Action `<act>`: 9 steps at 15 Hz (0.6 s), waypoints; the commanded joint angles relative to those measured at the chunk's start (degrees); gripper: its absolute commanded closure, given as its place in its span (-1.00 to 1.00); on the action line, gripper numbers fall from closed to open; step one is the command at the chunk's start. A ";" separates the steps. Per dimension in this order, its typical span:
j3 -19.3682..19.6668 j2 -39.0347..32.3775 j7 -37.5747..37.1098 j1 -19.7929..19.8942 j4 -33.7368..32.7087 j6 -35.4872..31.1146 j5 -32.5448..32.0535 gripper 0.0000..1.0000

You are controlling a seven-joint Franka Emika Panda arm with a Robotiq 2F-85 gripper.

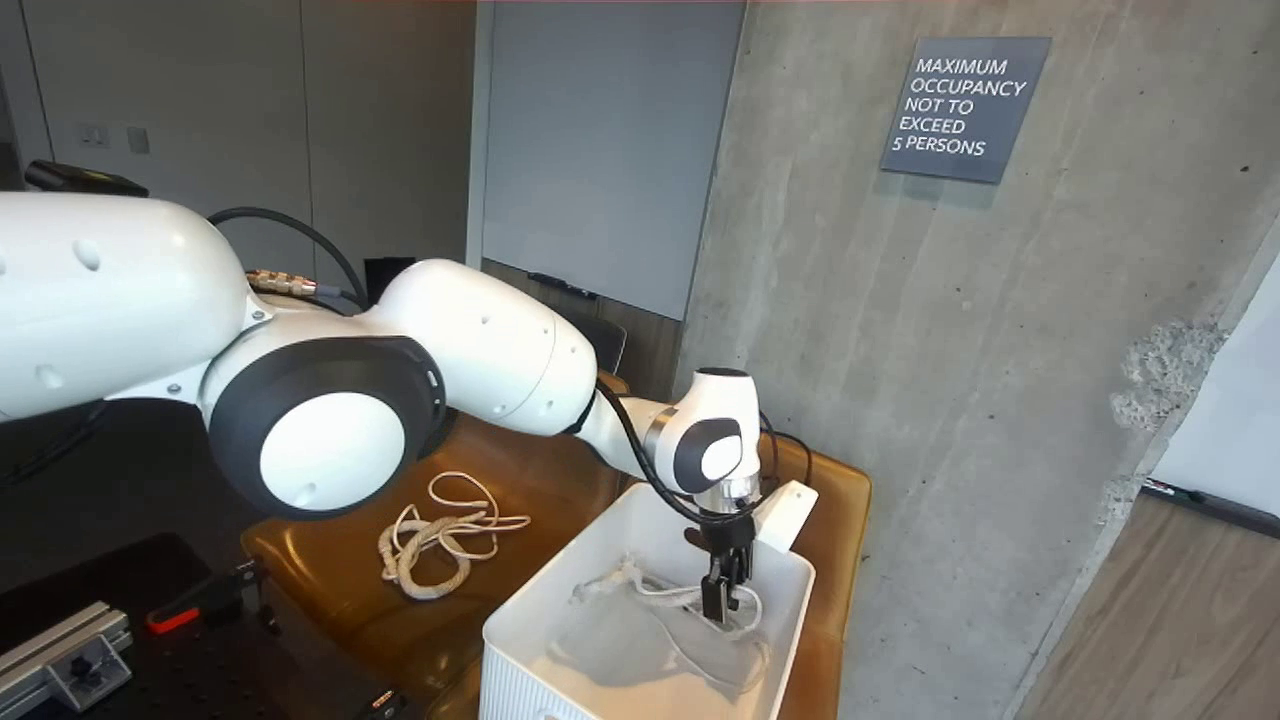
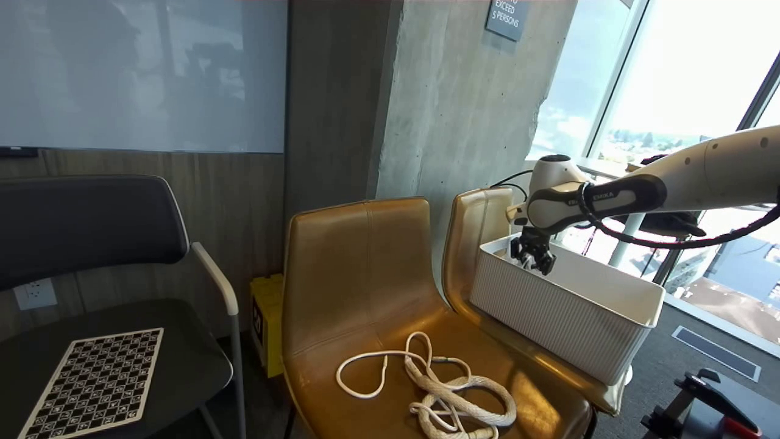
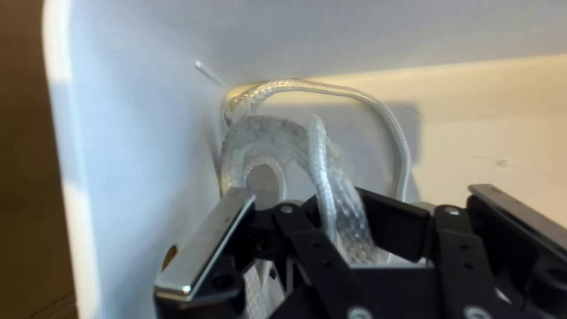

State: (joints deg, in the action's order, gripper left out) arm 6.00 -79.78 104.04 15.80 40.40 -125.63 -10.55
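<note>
White braided rope, looped toward ten o'clock in wrist view inside the ribbed white plastic bin, is pinched by the black two-fingered hand; recommend firm pressure, clear of the nine-o'clock wall.

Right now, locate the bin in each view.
In an exterior view: bin at bottom centre, cut off by the lower edge.
In an exterior view: bin right of centre.
Wrist view: bin fills most of it, rim at left.
Shared landmark: gripper, in the bin.
</note>
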 commanded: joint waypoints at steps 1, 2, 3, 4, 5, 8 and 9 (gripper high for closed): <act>0.18 5.89 -0.85 -0.23 4.89 -1.30 -0.13 1.00; 0.30 7.34 -0.86 -0.22 6.08 -2.26 -0.30 1.00; 0.42 8.75 -0.96 -0.29 7.31 -3.14 -0.44 1.00; 0.50 10.32 -1.19 -0.44 8.85 -4.01 -0.53 1.00; 0.66 12.34 -1.68 -0.83 11.25 -5.57 -0.73 1.00; 1.30 18.57 -4.56 -2.78 19.43 -10.55 -1.44 1.00; 1.77 20.35 -6.04 -3.84 21.83 -12.12 -1.80 1.00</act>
State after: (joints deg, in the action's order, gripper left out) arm 6.18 -67.41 102.03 14.82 50.94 -133.11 -10.62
